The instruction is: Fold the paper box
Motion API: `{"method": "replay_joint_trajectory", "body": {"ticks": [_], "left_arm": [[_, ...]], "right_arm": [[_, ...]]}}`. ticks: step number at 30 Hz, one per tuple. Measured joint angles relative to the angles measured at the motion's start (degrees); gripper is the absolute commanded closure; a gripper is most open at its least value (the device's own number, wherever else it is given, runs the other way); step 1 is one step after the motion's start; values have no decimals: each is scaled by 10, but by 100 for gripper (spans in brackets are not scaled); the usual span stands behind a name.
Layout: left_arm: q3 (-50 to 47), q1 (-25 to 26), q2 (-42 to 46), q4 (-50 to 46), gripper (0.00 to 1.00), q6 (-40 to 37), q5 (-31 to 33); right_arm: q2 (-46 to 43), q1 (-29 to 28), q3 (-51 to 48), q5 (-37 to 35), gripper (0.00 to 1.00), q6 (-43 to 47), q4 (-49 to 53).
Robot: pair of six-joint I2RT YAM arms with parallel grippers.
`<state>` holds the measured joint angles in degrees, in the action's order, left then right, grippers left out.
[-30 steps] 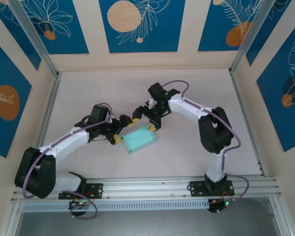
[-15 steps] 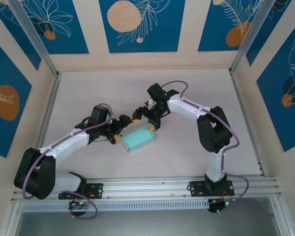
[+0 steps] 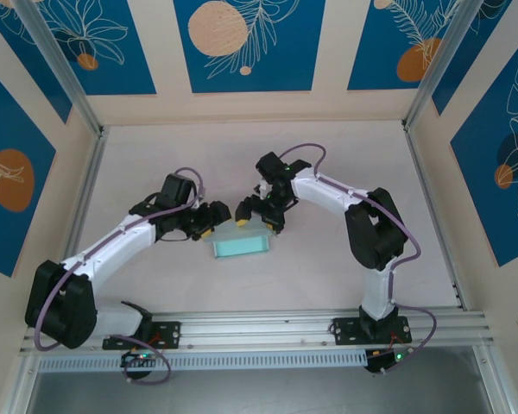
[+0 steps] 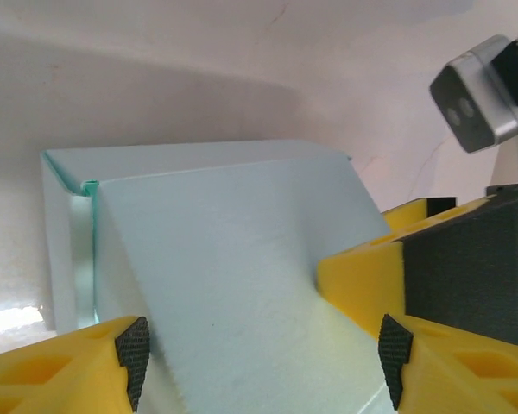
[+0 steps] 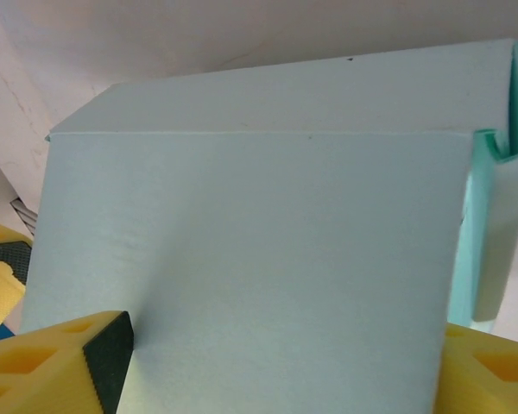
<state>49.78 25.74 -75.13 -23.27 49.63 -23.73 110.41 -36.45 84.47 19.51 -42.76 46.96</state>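
Observation:
The paper box (image 3: 240, 247) is pale mint card and lies level on the table between my two arms. From the left, my left gripper (image 3: 217, 222) reaches its far-left end. In the left wrist view a sloping panel of the box (image 4: 224, 259) fills the gap of the left gripper (image 4: 263, 362), with both black pads (image 4: 132, 358) against its edges. My right gripper (image 3: 257, 222) hangs over the far edge. In the right wrist view the box (image 5: 259, 233) spreads beyond the open right gripper (image 5: 276, 371), whose left pad (image 5: 108, 362) sits in front of the panel.
A yellow finger of the right gripper (image 4: 358, 272) presses close beside the left one, with the right wrist camera (image 4: 479, 95) above it. Bare tabletop (image 3: 328, 155) surrounds the box. Patterned walls and metal posts (image 3: 82, 164) close in the sides and back.
The box has turned from slanted to level and shifted slightly left. Both grippers have narrowed, the left one most, and the left gripper has stayed at the box.

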Motion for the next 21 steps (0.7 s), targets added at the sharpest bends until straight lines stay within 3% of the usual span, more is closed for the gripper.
{"method": "replay_joint_trajectory", "body": {"ticks": [10,21], "left_arm": [[0,2,-7,-28,41,-45,18],[4,3,-47,-61,44,-90,44]], "right_arm": [[-5,0,-10,-12,23,14,4],[-6,8,0,-14,22,37,25]]}}
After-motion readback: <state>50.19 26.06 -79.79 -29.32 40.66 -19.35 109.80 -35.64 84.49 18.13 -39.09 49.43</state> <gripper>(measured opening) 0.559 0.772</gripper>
